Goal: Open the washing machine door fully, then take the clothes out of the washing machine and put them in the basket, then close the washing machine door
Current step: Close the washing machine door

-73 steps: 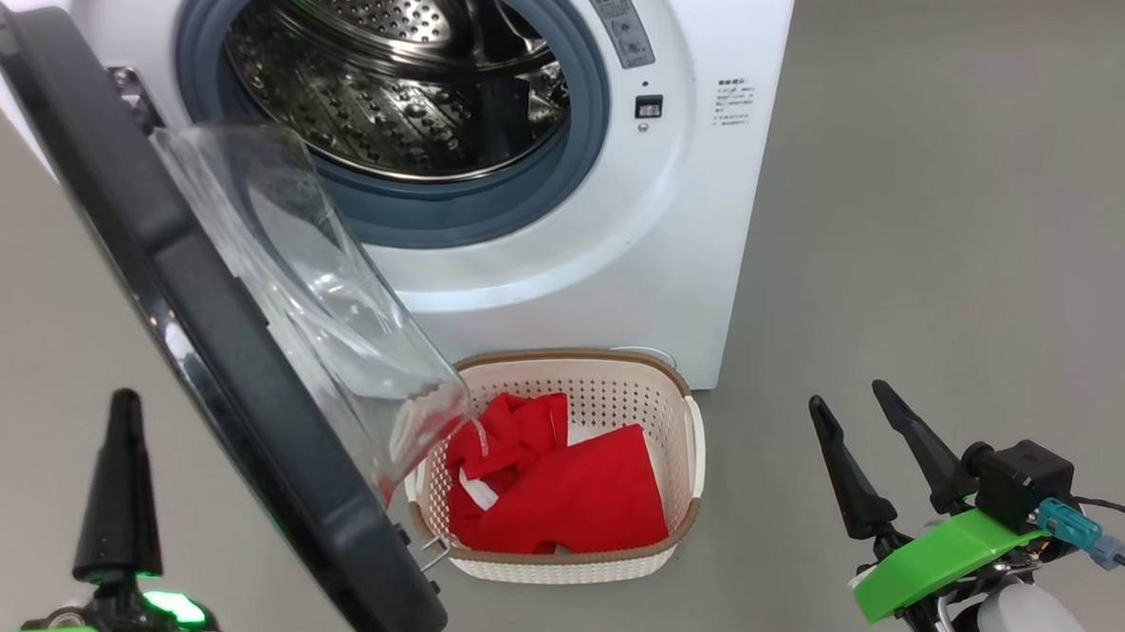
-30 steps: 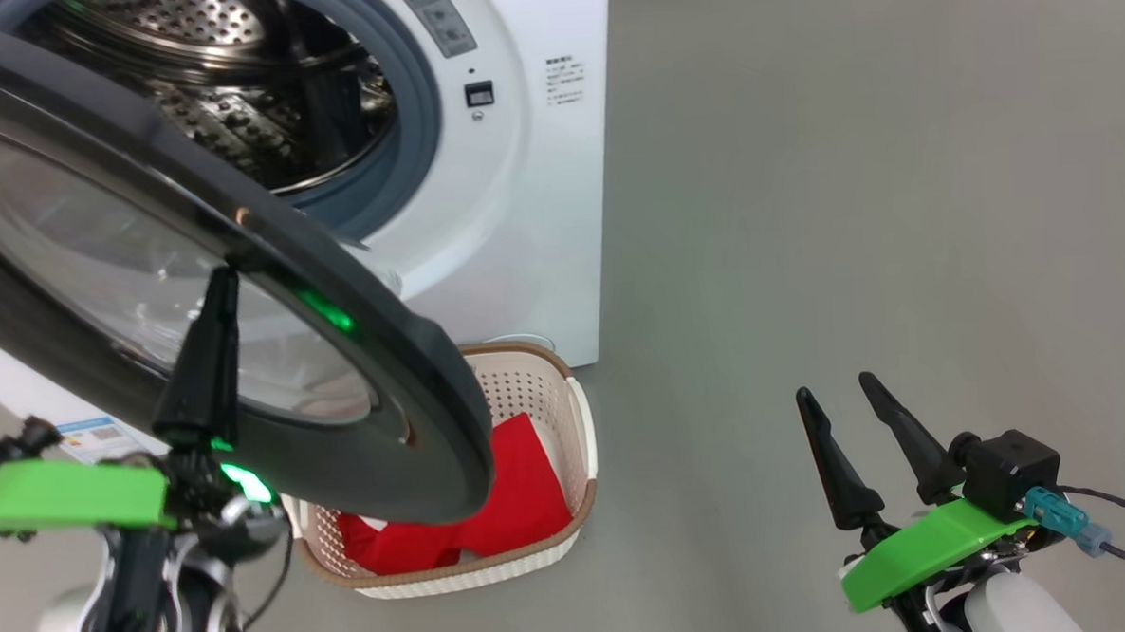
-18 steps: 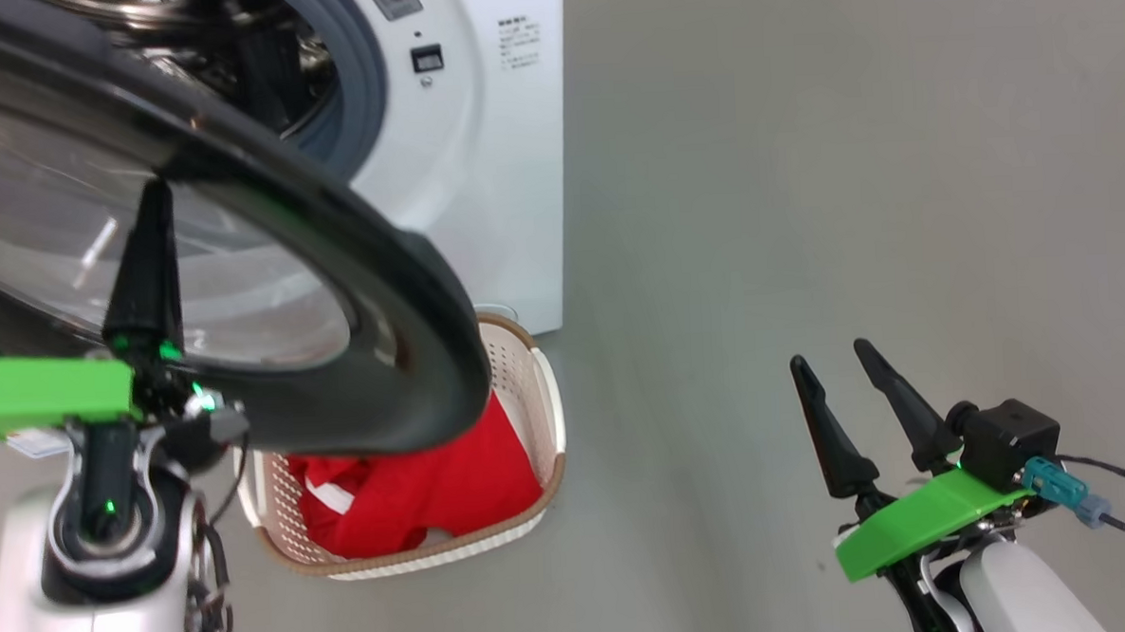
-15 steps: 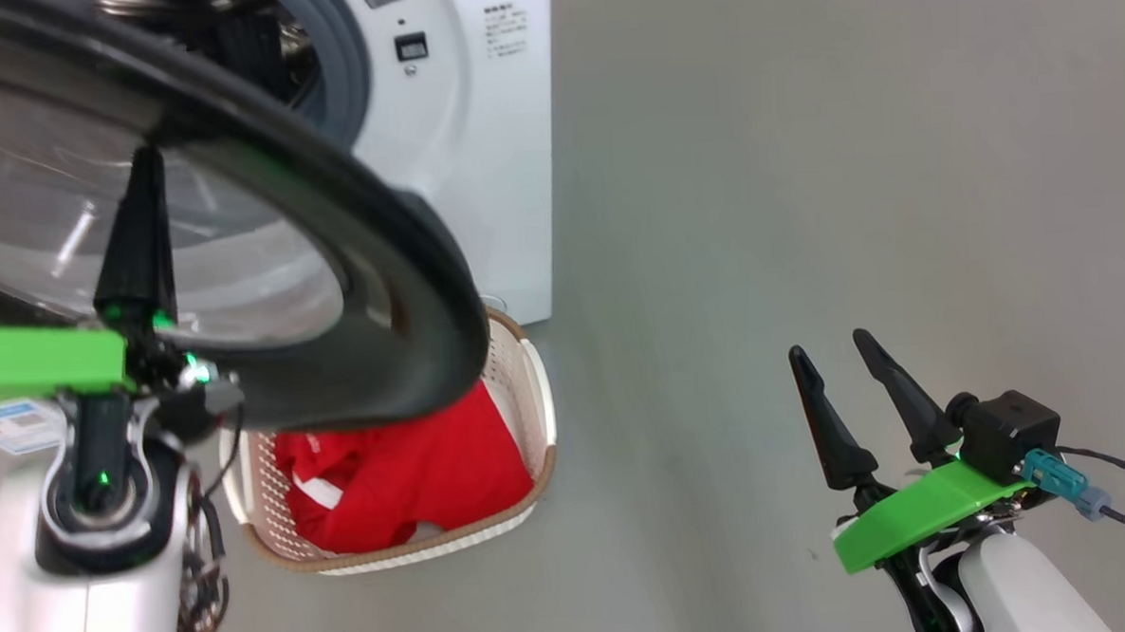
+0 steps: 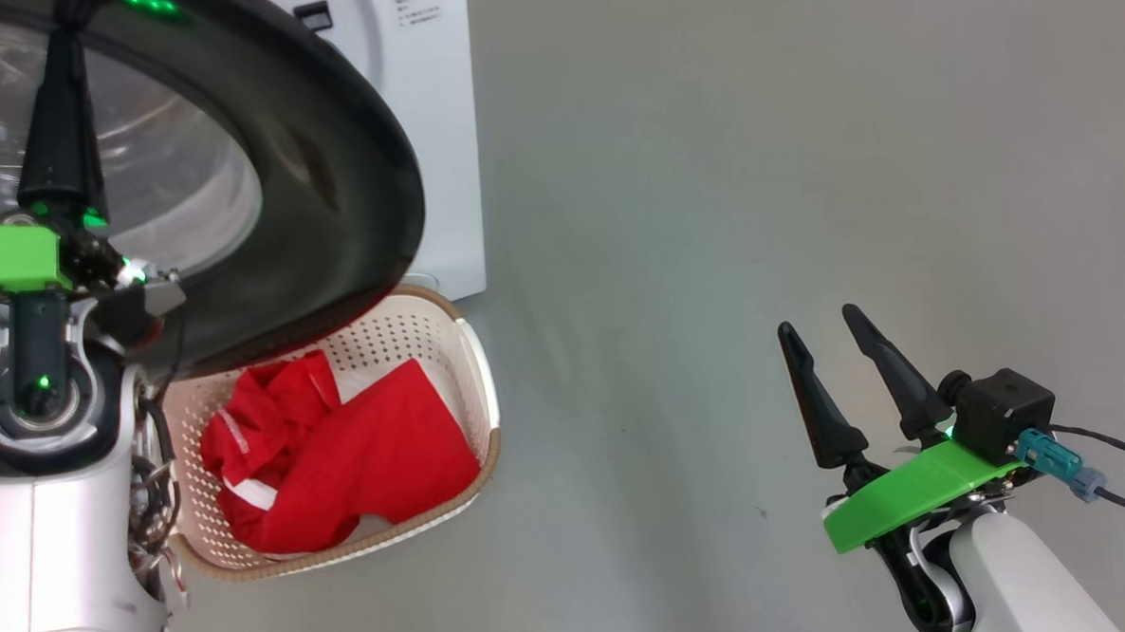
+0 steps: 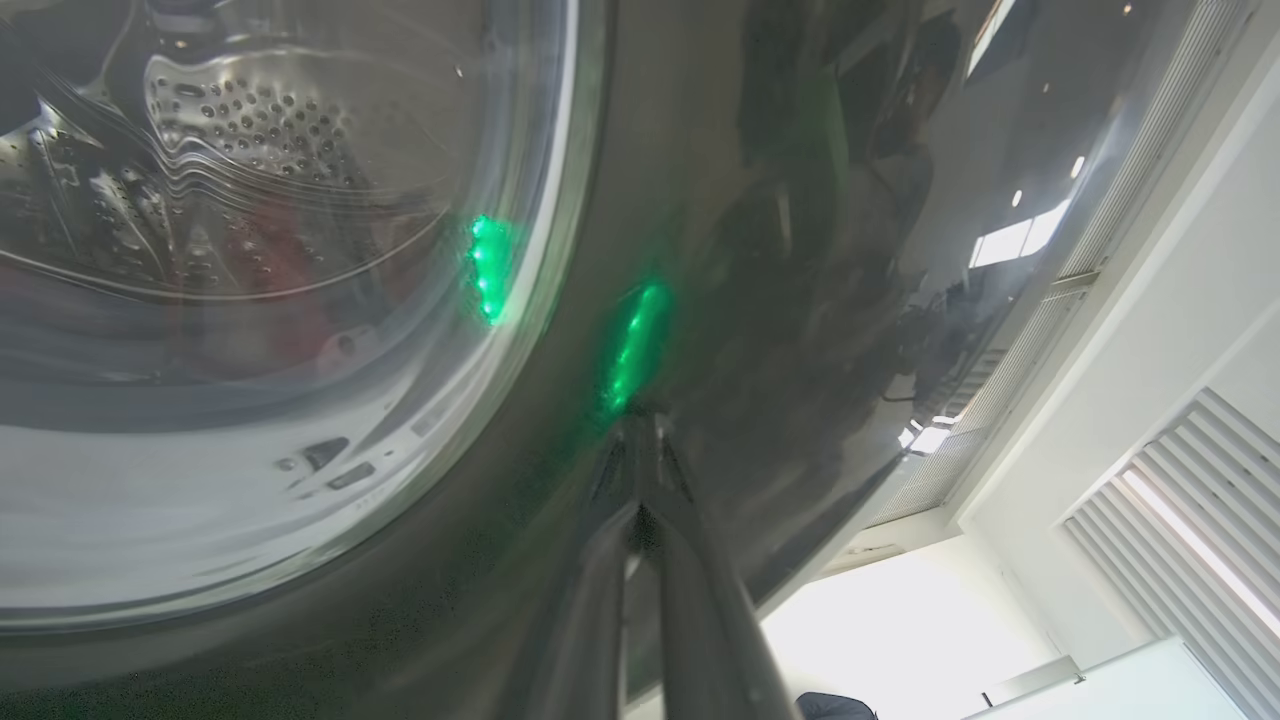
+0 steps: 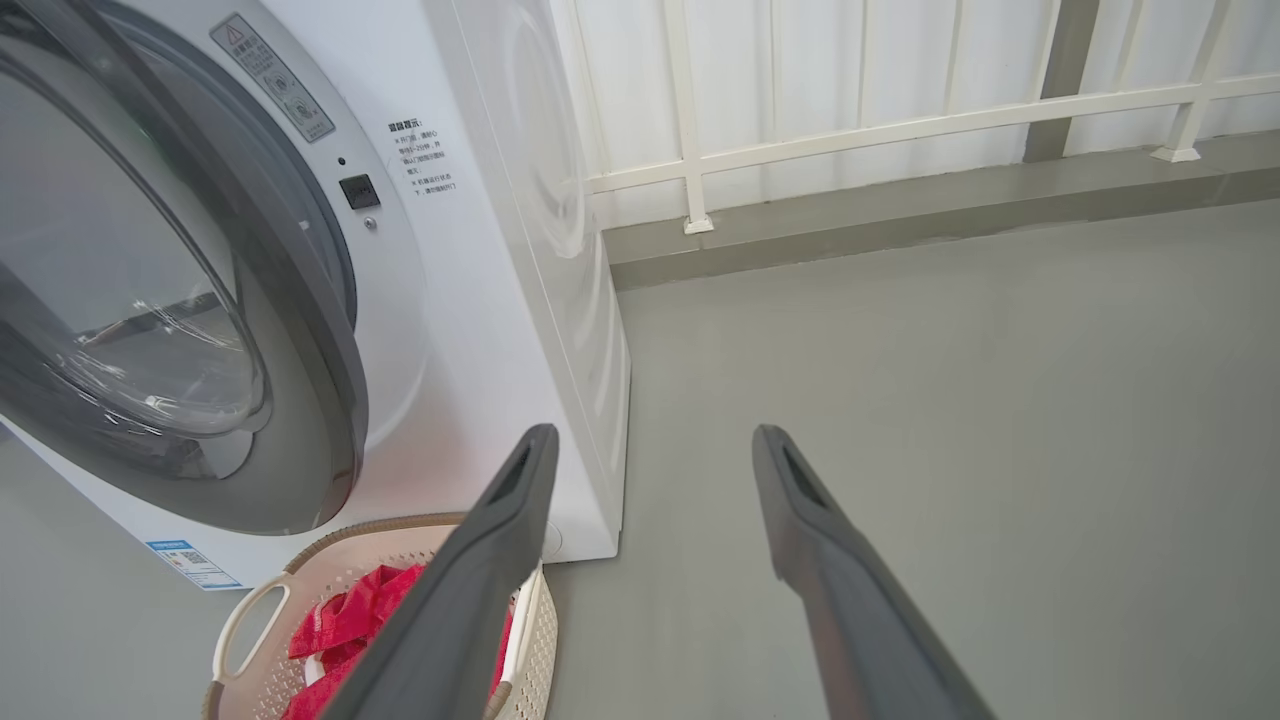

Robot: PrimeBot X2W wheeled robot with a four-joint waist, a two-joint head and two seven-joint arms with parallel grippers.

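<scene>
The washing machine door (image 5: pixel 348 192) has a glossy black rim and stands close to the front of the white washing machine (image 5: pixel 435 122), still slightly ajar. My left gripper (image 5: pixel 68 24) is shut, and its tip rests against the door's outer face. In the left wrist view the left gripper (image 6: pixel 640 428) touches the black rim beside the glass window (image 6: pixel 250 250). The cream basket (image 5: pixel 478 453) sits on the floor under the door and holds the red clothes (image 5: pixel 360 467). My right gripper (image 5: pixel 818 321) hangs open and empty over bare floor to the right. In the right wrist view the right gripper (image 7: pixel 652 435) points toward the machine's corner.
Grey floor (image 5: pixel 755 156) stretches to the right of the machine. A white railing and panelled wall (image 7: pixel 900 110) stand behind a low kerb. A small blue label (image 7: pixel 190 565) is low on the machine's front, above the basket's handle (image 7: pixel 250 610).
The door has swung from wide open toward the machine with my shut left gripper pressed on it. The head camera has turned, shifting the scene left. The right gripper stays open.
</scene>
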